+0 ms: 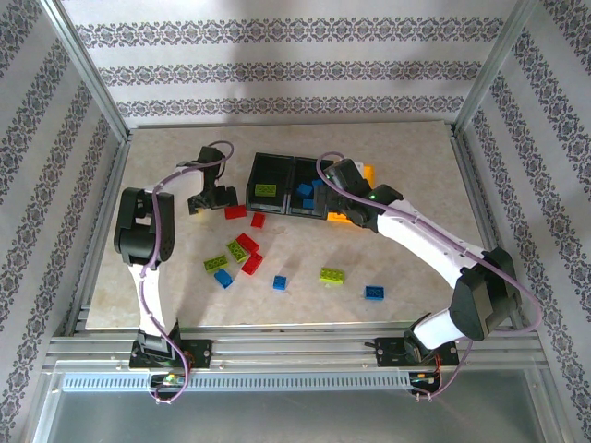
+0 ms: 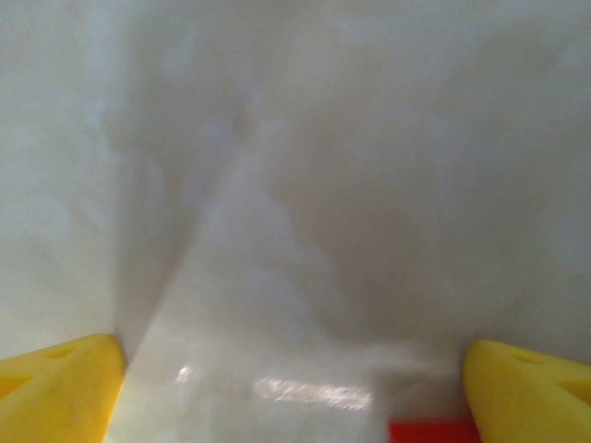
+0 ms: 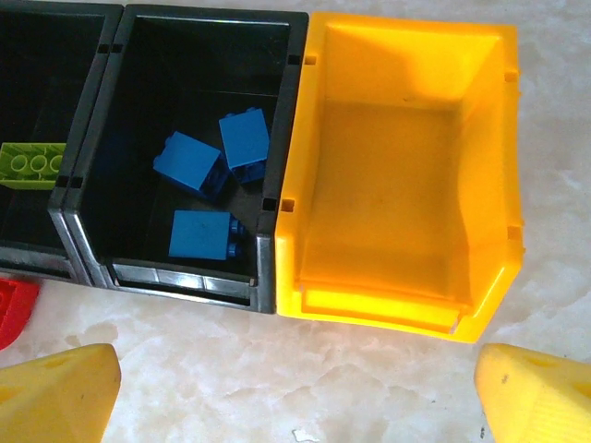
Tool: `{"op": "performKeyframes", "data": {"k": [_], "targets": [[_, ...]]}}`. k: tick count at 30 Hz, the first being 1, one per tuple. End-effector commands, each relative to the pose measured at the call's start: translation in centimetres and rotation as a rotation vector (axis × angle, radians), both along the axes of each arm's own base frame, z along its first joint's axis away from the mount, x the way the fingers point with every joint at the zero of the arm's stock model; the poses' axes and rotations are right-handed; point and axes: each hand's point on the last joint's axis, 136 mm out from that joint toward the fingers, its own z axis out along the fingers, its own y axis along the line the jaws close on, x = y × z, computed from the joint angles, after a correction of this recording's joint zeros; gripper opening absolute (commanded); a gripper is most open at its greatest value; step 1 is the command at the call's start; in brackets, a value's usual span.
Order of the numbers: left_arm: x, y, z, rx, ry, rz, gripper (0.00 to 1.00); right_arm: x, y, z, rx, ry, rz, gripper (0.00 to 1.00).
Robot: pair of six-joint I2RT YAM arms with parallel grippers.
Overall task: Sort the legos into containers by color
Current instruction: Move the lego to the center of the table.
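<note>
Three containers stand joined in a row. The left black bin (image 1: 268, 185) (image 3: 37, 212) holds a green lego (image 3: 32, 164). Three blue legos (image 3: 199, 166) lie in the middle black bin (image 1: 307, 196) (image 3: 277, 138). Nothing lies in the yellow bin (image 3: 406, 157) (image 1: 367, 172). My right gripper (image 3: 295, 397) (image 1: 343, 198) hovers open over the middle black and yellow bins. To the left of them my left gripper (image 1: 208, 203) (image 2: 295, 397) hangs low and open, with a red lego (image 1: 235, 211) (image 2: 432, 432) just by its right fingertip (image 2: 536, 388). More red, green and blue legos lie loose in front.
Loose legos spread from a red one (image 1: 258, 220) and a red-green cluster (image 1: 242, 251) to a green one (image 1: 331, 275) and a blue one (image 1: 374, 293). A red lego (image 3: 14, 309) lies at the left black bin's front corner. Metal frame posts edge the table (image 1: 416, 166).
</note>
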Motion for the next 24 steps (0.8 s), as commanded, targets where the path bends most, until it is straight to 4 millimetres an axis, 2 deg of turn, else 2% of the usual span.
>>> {"op": "performKeyframes", "data": {"k": [1,5,8,10,15,18,20,24], "targets": [[-2.9,-0.1,0.5,-0.016,0.054,-0.016,0.94,-0.3,-0.1,-0.2,-0.009,0.0,-0.017,0.98],[-5.1,-0.7,0.4,-0.037,0.059,-0.007,0.92,-0.2,0.2,-0.4,-0.007,0.002,-0.013,0.98],[-5.8,-1.9,0.9,-0.086,0.016,-0.02,0.92,-0.1,0.5,-0.5,-0.005,0.004,-0.006,0.98],[-5.7,-2.3,1.7,-0.087,-0.035,-0.036,0.91,-0.1,0.7,-0.6,-0.01,0.007,0.001,0.98],[-4.3,-1.7,4.9,-0.045,-0.176,-0.053,0.91,-0.2,0.7,-1.0,-0.022,0.015,0.006,0.98],[-3.8,-2.9,6.1,-0.079,-0.218,-0.145,0.91,-0.4,0.6,-1.1,-0.026,0.015,0.004,0.98],[-4.0,-4.0,6.0,-0.095,-0.193,-0.227,0.89,-0.4,0.4,-1.1,-0.028,0.014,-0.002,0.98],[-5.2,-5.2,4.3,-0.016,-0.067,-0.362,0.84,-0.4,0.4,-1.0,-0.027,0.01,-0.005,0.98]]}}
